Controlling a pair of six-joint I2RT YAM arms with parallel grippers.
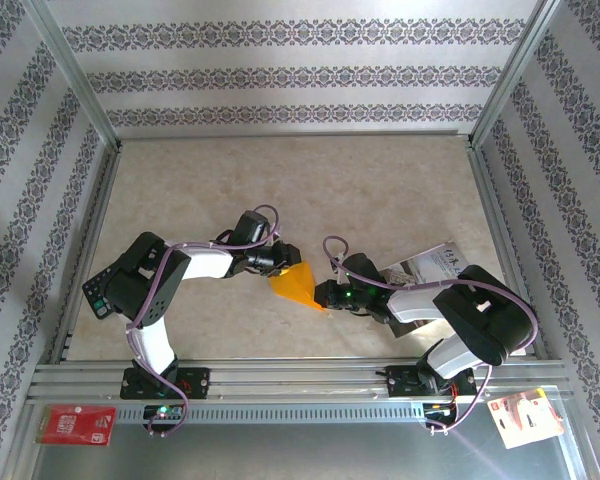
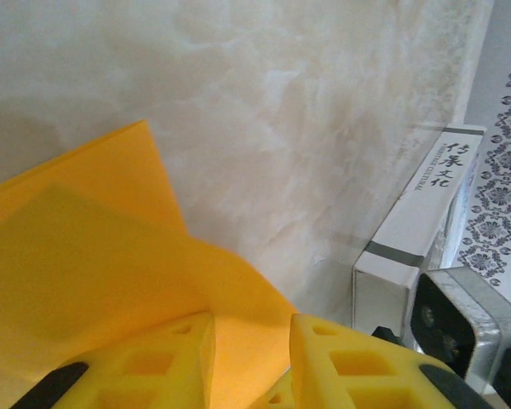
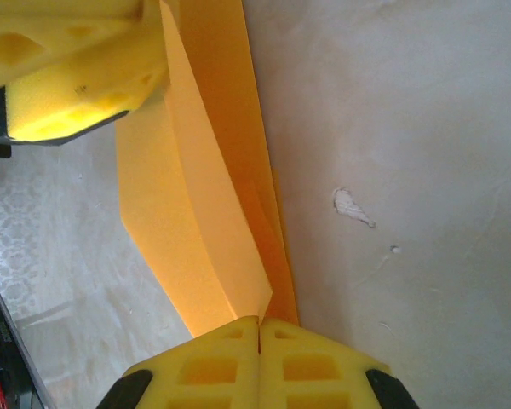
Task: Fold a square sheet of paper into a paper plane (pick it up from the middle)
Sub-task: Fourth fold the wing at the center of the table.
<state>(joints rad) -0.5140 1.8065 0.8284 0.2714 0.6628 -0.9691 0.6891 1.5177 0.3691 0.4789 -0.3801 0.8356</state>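
The bright orange sheet of paper (image 1: 298, 284) is folded into a pointed, layered wedge and hangs between the two grippers near the table's middle front. My right gripper (image 3: 260, 322) is shut on its narrow tip, and the folded layers (image 3: 196, 187) run away from the fingers, standing on edge. In the top view the right gripper (image 1: 324, 297) sits at the paper's lower right corner. My left gripper (image 2: 251, 328) is at the wide end with its fingers apart, orange paper (image 2: 94, 256) lying between and beyond them. One left finger (image 3: 77, 77) rests against the paper's upper edge.
A white box with Chinese print (image 2: 426, 204) lies right of the paper, under the right arm (image 1: 430, 268). A red card (image 1: 76, 424) and a packaged card (image 1: 525, 415) lie on the front rail. Metal frame posts and patterned walls ring the beige table (image 1: 300, 190).
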